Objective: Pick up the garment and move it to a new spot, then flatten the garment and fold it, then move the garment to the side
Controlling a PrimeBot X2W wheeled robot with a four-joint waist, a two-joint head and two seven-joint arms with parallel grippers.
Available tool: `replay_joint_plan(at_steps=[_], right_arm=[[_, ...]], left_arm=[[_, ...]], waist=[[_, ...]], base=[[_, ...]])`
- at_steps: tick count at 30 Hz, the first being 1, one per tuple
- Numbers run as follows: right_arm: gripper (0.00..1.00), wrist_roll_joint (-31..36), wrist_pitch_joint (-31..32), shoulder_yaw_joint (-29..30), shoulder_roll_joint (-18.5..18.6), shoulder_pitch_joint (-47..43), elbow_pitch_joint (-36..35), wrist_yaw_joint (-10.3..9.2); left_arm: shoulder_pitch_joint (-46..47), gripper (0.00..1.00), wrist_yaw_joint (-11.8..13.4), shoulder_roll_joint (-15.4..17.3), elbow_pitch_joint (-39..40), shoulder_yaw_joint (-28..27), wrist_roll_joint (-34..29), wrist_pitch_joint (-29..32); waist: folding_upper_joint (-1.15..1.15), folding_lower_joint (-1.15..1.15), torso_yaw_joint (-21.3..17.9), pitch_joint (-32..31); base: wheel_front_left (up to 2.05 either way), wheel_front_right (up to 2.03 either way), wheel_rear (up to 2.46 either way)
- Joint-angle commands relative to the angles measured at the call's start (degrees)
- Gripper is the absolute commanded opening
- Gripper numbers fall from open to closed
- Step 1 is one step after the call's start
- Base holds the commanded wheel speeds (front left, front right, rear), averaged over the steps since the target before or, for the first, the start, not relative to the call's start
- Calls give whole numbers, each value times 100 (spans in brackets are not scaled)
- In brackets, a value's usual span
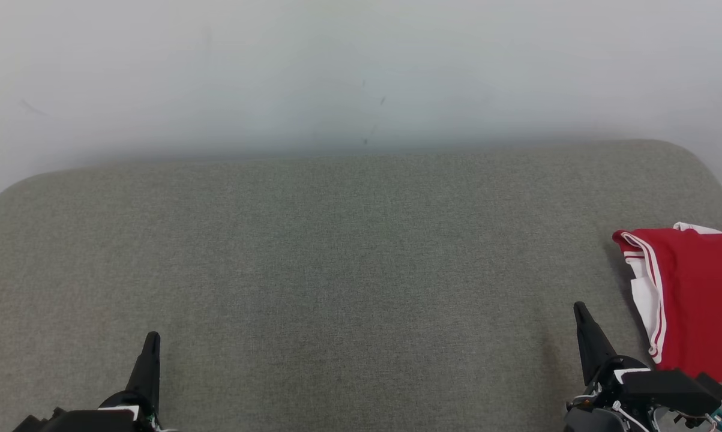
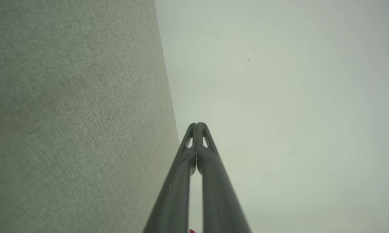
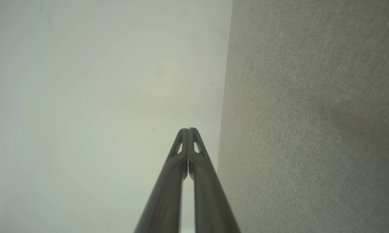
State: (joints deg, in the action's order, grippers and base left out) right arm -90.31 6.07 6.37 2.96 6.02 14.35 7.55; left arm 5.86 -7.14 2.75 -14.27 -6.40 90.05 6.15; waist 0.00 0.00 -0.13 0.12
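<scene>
Grippers first: left gripper and right gripper are both pinched fully closed on nothing. They sit low at the near edge of the grey cushion, well apart, fingers aimed flat across it toward the pale wall. Red garment with white trim lies in a compact, folded-looking stack at the cushion's far right, near my right gripper but apart from it; I read pick, flatten, fold and side placement as done, though part of it runs out of frame.
</scene>
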Motion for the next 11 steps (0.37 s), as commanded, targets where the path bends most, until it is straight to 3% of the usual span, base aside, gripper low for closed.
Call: replay_joint_plan(at_steps=[1, 11], right_arm=[[0, -121, 41, 15, -15, 35, -32, -12], [0, -214, 67, 25, -15, 32, -46, -12]], left_arm=[[49, 0, -50, 23, 27, -23, 152, 33], [71, 0, -52, 22, 30, -26, 249, 53]], waist=[[0, 0, 4, 2], [0, 0, 13, 6]], base=[[0, 0, 0], [0, 0, 0]])
